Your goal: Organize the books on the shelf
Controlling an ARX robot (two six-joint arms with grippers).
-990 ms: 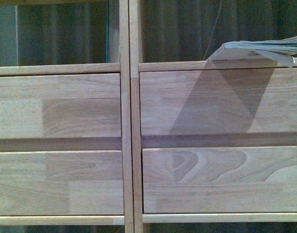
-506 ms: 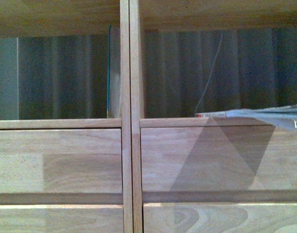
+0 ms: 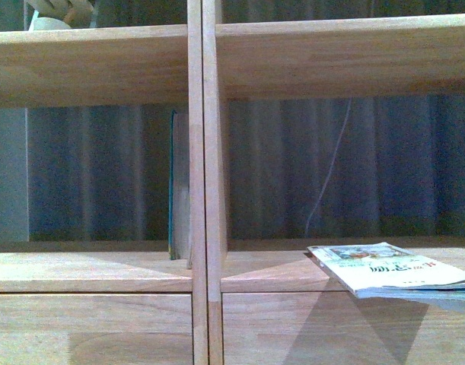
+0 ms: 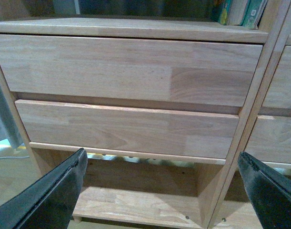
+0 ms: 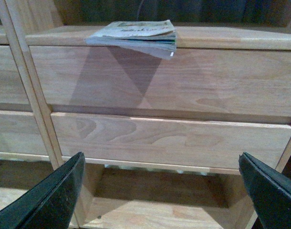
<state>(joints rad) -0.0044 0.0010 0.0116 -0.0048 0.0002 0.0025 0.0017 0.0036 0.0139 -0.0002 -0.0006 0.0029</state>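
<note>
The light-wood shelf (image 3: pixel 198 152) fills the front view. A slim teal-edged book (image 3: pixel 173 186) stands upright in the left compartment against the divider. The pale paperback (image 3: pixel 392 270) with Chinese lettering lies flat in the right compartment, its corner overhanging the front edge. It also shows in the right wrist view (image 5: pixel 135 33), above the drawer fronts (image 5: pixel 169 81). My right gripper (image 5: pixel 159 191) is open and empty, low before the drawers. My left gripper (image 4: pixel 159 191) is open and empty before the left drawers (image 4: pixel 126 71). Upright book spines (image 4: pixel 240 10) show above them.
A woven object (image 3: pixel 61 11) sits on the upper board at the left. A thin pale cable (image 3: pixel 331 167) hangs behind the right compartment, before a dark curtain. An open bottom compartment (image 4: pixel 135 205) lies below the drawers. Floor (image 4: pixel 7 171) shows beside the shelf.
The front view has risen: the drawer fronts slid down out of frame and the open compartments and upper board came into view. The paperback lies where it did.
</note>
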